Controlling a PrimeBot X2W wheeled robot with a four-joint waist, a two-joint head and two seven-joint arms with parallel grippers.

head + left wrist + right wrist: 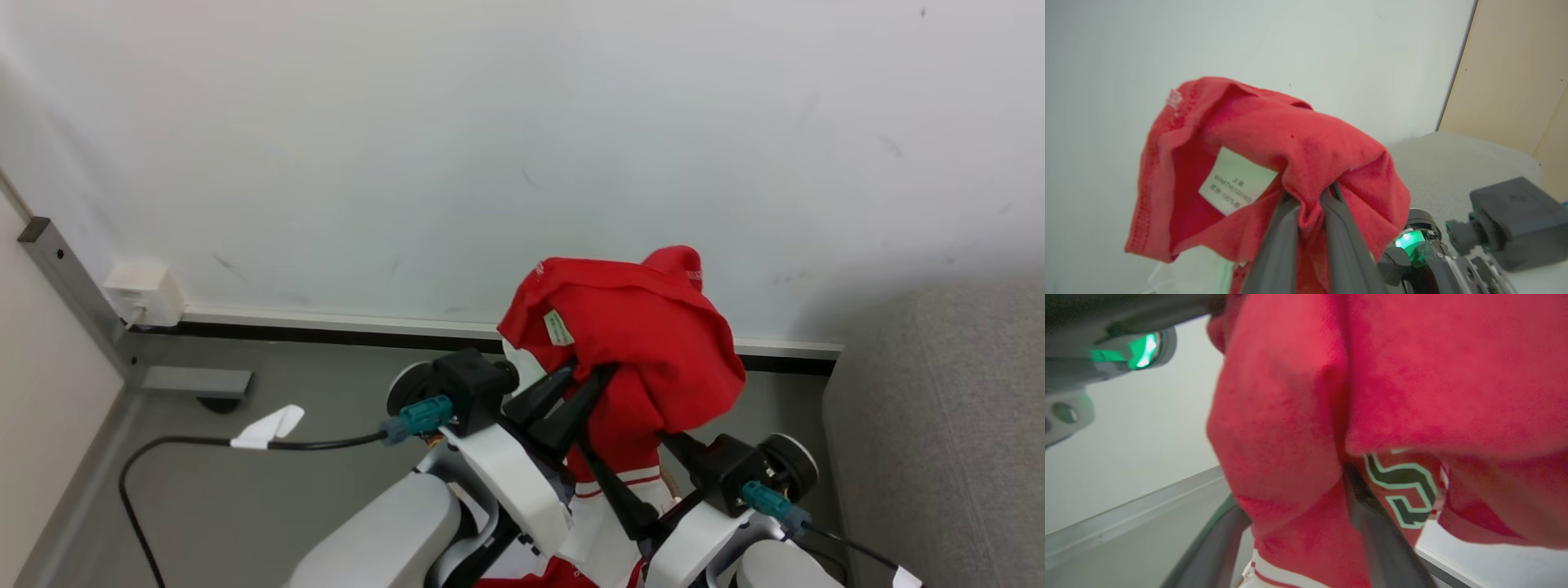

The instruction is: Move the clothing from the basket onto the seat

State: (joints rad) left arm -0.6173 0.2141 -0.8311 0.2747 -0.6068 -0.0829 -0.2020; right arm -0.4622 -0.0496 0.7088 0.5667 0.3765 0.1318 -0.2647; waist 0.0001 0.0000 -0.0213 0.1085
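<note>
The clothing (645, 343), a red garment with a small white tag, is bunched up high in front of the white wall. My left gripper (592, 371) is shut on a fold of it, and in the left wrist view the two dark fingers (1339, 228) pinch the red cloth (1298, 143) beside the tag. My right gripper (629, 437) stands open just below, its fingers (1380, 539) spread wide with the hanging clothing (1290, 416) draped between them; a dark printed figure shows on the cloth. The seat (939, 425), light grey fabric, lies to the right. The basket is mostly hidden.
A white wall with a dark baseboard (326, 331) is straight ahead. A white socket box (143, 294) and a grey metal post (73, 286) stand at the left. A black cable (188, 445) with a white tag crosses the grey floor. A beige panel (1515, 73) rises behind the seat.
</note>
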